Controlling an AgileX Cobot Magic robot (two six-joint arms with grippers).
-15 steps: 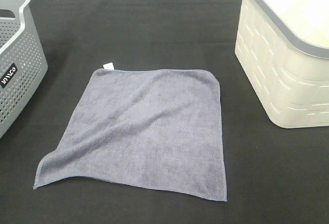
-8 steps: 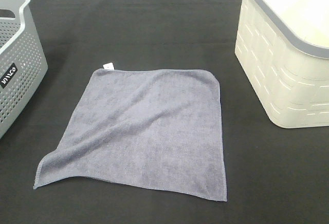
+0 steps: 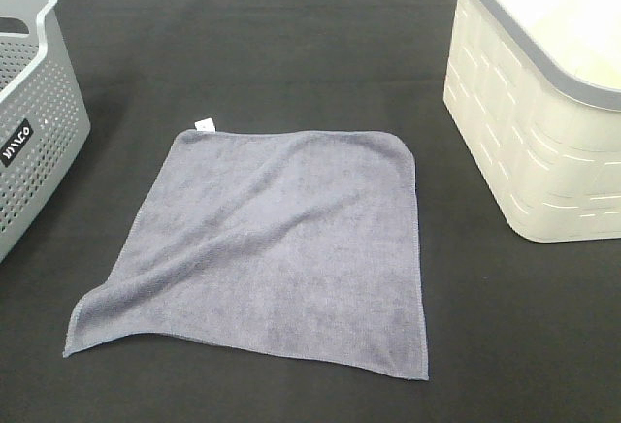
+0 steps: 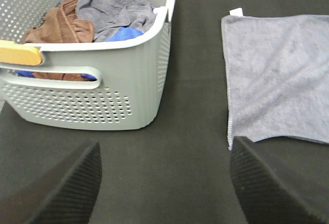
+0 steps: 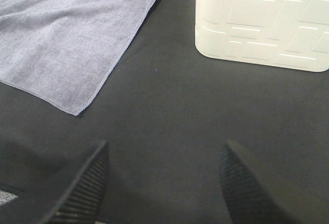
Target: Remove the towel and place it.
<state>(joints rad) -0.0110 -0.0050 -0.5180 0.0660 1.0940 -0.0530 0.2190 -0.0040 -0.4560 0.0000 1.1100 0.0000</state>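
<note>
The towel [image 3: 267, 248] is seen spread nearly flat on the black mat [image 3: 291, 54], its stitched edges exposed on all sides and a small white tag [image 3: 204, 125] showing at one far corner; one near corner is slightly lifted and rumpled. It is flanked by a grey perforated basket [image 3: 34, 103] on one side and a cream bin [image 3: 534, 122] on the other, with bare mat left between the cloth and each container. Brown, grey and blue cloths [image 4: 92, 18] are piled inside the grey basket. The left gripper [image 4: 164, 183] is held above bare mat, its fingers [image 4: 72, 188] spread wide and nothing gripped or touched; the towel's edge lies just ahead of one finger, the basket ahead of the other. The right gripper [image 5: 164, 183] is likewise spread wide over bare mat and holds nothing, with a towel corner ahead to one side and the cream bin ahead to the other.
</note>
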